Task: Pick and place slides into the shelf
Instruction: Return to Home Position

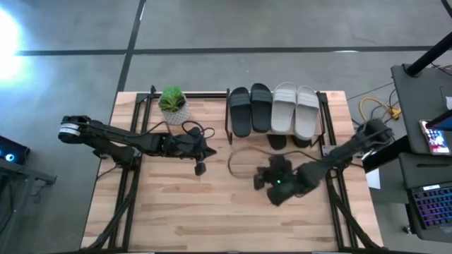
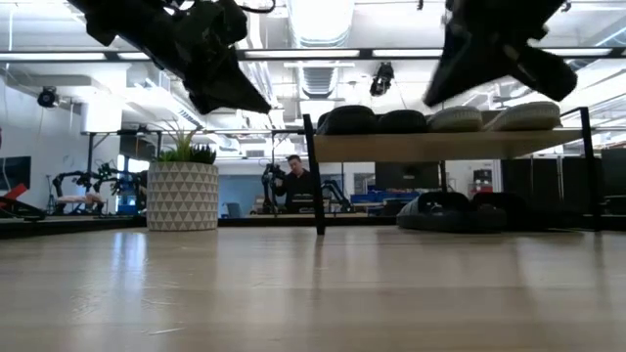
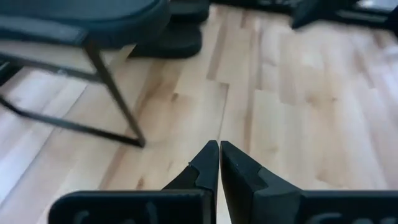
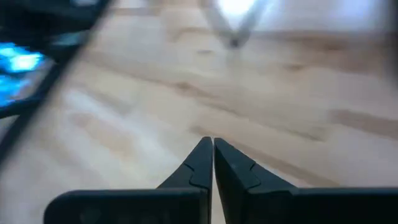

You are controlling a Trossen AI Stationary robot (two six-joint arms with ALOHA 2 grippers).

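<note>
Since all six slides look put away, I'd judge the job is at its closing step, the arms heading to rest, and the next move calls only for lifting clear without clipping the frame. Both arms hang over the bare table [image 1: 212, 219] on the near side of the shelf [image 2: 440, 146]. The shelf stands just beyond the right jaws and off to one side of the left ones, touching neither. On its board sit one black pair [image 1: 240, 113] and the grey pair [image 1: 284, 107] side by side. A second black pair [image 2: 455, 211] lies on the tabletop beneath the board, ahead of the left jaws past a frame leg. Every slide has its long axis running front to back across the board, parallel to its neighbours. Which end is the toe I cannot tell for sure. The left gripper [image 3: 219, 155] has its fingers pressed together on nothing, and the right gripper [image 4: 212, 152] is likewise closed and empty.
</note>
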